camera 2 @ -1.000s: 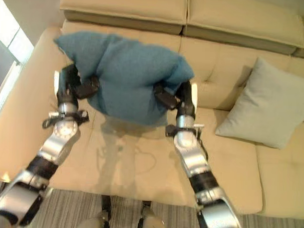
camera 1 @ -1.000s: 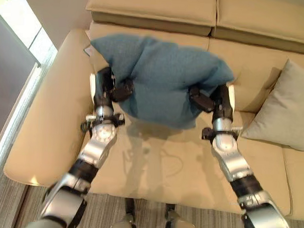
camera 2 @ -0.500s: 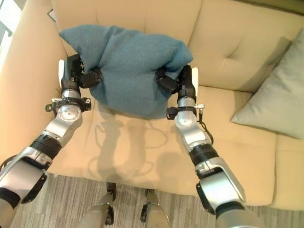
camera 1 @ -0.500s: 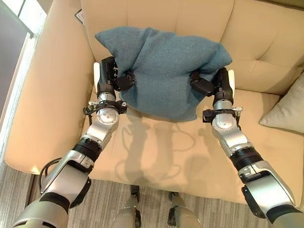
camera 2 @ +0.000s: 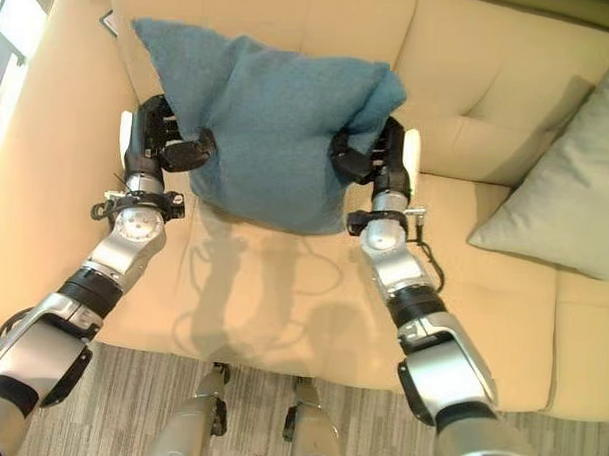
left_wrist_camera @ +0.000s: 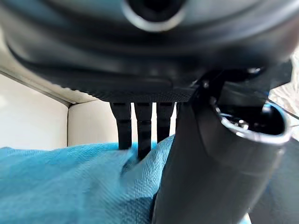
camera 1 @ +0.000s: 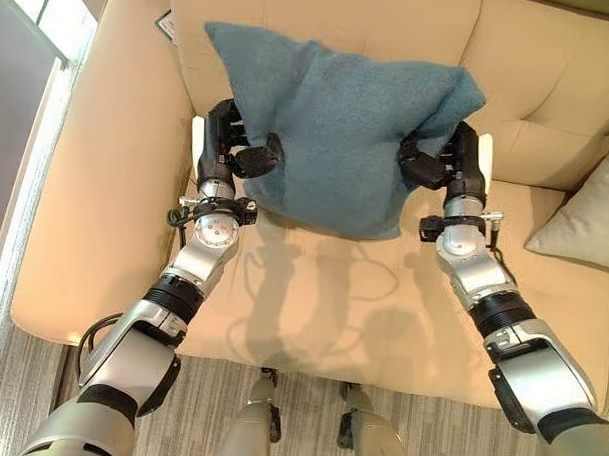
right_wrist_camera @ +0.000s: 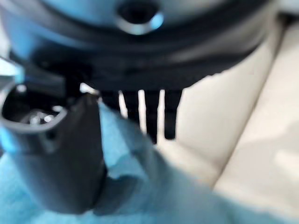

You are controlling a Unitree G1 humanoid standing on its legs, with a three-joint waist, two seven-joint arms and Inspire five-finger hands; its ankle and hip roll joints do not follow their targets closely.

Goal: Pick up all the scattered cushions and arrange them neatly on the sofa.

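Two silver-grey arms, left arm [camera 1: 195,272] and right arm [camera 1: 470,282]. Glossy rounded shells, with a black ribbed band mid-forearm and black collars at the wrists. Left hand [camera 1: 225,157] and right hand [camera 1: 452,168] are dark, each with a white panel along the outer side. Fingers [left_wrist_camera: 143,130] are slim, black and segmented. The thumb is thick and matte, with a metal-rimmed socket.

No legible text or labels.

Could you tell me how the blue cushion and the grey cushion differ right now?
The blue cushion is pinched at its sides by the left hand and right hand, in front of the backrest; the grey cushion rests untouched on the sofa. Blue is bunched; grey keeps its shape. Both are soft cushions.
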